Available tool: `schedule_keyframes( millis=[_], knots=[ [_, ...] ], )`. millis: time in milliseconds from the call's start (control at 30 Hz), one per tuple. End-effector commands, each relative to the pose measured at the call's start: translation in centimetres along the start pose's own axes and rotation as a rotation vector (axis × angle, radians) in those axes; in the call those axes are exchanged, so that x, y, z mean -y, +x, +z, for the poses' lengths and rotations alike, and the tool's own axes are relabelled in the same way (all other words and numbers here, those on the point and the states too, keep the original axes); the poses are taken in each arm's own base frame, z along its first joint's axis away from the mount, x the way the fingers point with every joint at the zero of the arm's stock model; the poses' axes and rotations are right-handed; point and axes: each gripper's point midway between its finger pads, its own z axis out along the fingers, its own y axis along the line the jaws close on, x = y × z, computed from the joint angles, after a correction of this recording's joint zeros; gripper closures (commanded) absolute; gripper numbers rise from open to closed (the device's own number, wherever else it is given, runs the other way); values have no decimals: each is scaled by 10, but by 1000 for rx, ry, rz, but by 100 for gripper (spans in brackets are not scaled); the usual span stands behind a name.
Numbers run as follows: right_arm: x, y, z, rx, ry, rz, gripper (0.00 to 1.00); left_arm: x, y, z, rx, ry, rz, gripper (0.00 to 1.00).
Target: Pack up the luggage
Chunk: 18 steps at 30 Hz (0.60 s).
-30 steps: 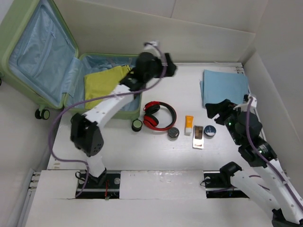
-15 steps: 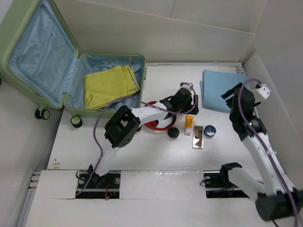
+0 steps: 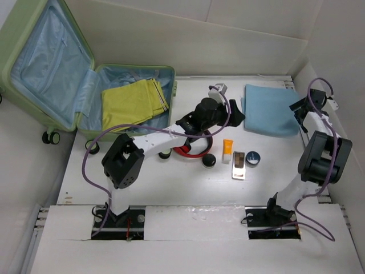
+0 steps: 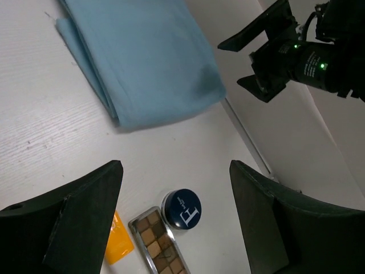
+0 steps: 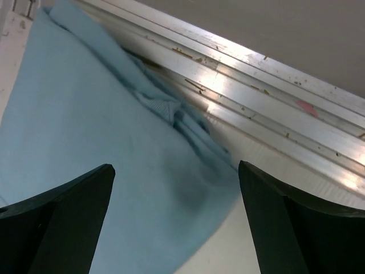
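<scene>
The luggage (image 3: 48, 68) lies open well off to the left of both pincers, its lid propped up and its shallow half flat on the table. A folded yellow cloth (image 3: 132, 101) already lies in that half. From the left pincer (image 3: 235, 113) the case is back along its own arm, to its left. From the right pincer (image 3: 299, 107) it is at the far side of the table, beyond the other arm.

The next largest thing is the folded blue cloth (image 3: 271, 108), which lies between the two pincers. The left one hovers just beside its left edge, where the stacked folds show, and the right one hangs over its right edge near the side rail. The cloth is near square, a little longer from one pincer to the other.

Both pincers are released: in each wrist view the fingers stand wide apart with nothing between them.

Judged from this, the cloth looks like the next thing to pack. The left arm seems better placed to carry it — the case lies on its side.

Below the left pincer, toward the arm bases, lie the red headphones (image 3: 188, 149). To their right are an orange tube (image 3: 227, 151), a make-up palette (image 3: 238, 165) and a small blue tin (image 3: 252, 158) — all well apart from the case.
</scene>
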Motion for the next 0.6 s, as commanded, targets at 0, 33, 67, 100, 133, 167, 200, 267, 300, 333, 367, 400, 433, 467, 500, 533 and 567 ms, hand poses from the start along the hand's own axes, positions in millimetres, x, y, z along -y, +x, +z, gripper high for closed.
schedule_keyframes(
  millis=[0,33,67,100,133,167,200,267,300,333,367,400,433,467,500,533,567],
  knots=[
    [-5,-4,23,-62,-68,57,4,3,14,1,-25,49,-6,28],
    [-3,5,36,-100,-62,57,5,6,12,1,-21,63,-6,28],
    [-5,13,41,-132,-77,40,6,4,15,1,-22,62,-6,28],
    [-6,18,46,-163,-96,36,8,3,17,1,-21,63,-6,28],
    [-6,23,49,-183,-93,33,10,3,17,1,-21,63,-6,28],
    [-4,28,52,-198,-93,20,15,1,22,3,-34,66,-6,28],
    [-4,34,55,-208,-100,20,19,3,20,3,-27,72,-5,28],
    [-4,44,54,-238,-119,20,35,1,25,5,-41,75,-6,28],
    [-1,51,54,-257,-118,19,41,2,28,7,-53,85,-6,28],
    [-5,54,52,-267,-133,4,45,-1,32,11,-66,75,-6,28],
    [1,59,52,-276,-113,0,51,-1,32,11,-66,75,-7,28],
    [1,55,45,-265,-123,-7,69,-5,38,14,-76,67,-7,28],
    [3,55,40,-266,-122,-7,75,-8,42,16,-84,61,-18,28],
    [2,60,33,-266,-122,-19,80,-8,42,16,-84,61,-27,28],
    [-8,52,22,-242,-153,-22,86,-8,42,16,-84,61,-27,28],
    [-15,58,15,-251,-170,-51,87,-13,50,17,-100,48,-39,28],
    [-20,65,11,-272,-185,-61,88,-18,46,17,-93,40,-42,28]
  ],
)
